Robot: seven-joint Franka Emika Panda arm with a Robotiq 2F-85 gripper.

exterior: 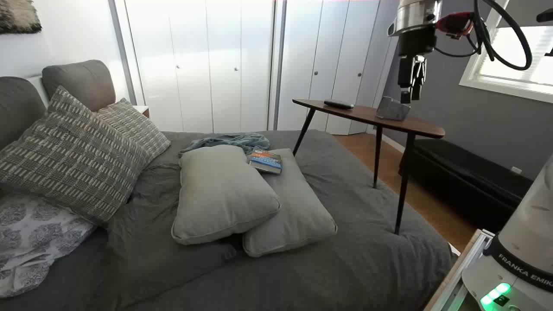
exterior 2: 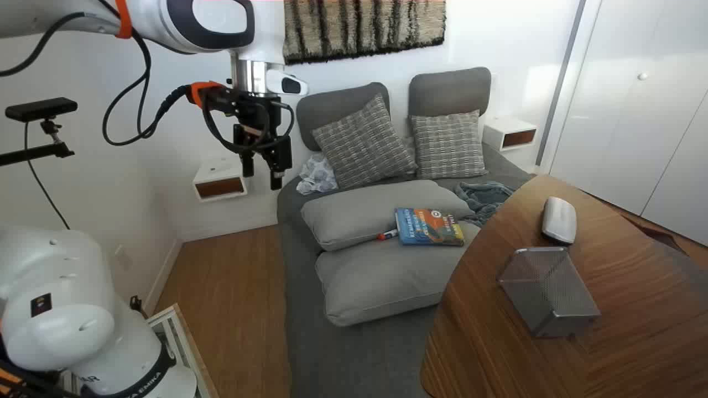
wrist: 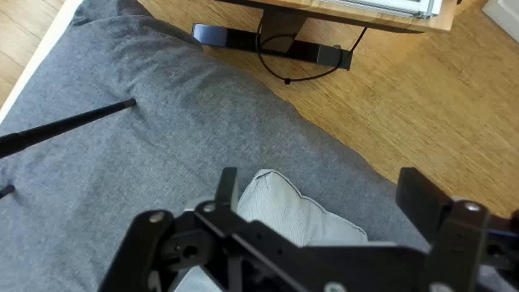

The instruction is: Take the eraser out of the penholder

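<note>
The penholder (exterior 2: pixel 545 293) is a grey see-through mesh holder with angular sides on the brown table. It also shows in an exterior view (exterior: pixel 391 109), where its outline looks tilted; I cannot tell whether it stands or lies. I cannot make out an eraser in it. My gripper (exterior 2: pixel 262 176) is open and empty, pointing down in the air well away from the table. In an exterior view the gripper (exterior: pixel 410 97) overlaps the penholder's edge only by line of sight. In the wrist view the gripper's (wrist: pixel 318 174) fingers are wide apart; the penholder is out of view there.
A flat rounded object (exterior 2: pixel 560 220), dark at its base, lies on the table (exterior 2: pixel 636 354) beside the penholder. Grey pillows (exterior: pixel 224 194), a book (exterior 2: pixel 428 226) and a marker (exterior 2: pixel 388 235) lie on the bed. A black table leg (wrist: pixel 77 123) stands on the bed.
</note>
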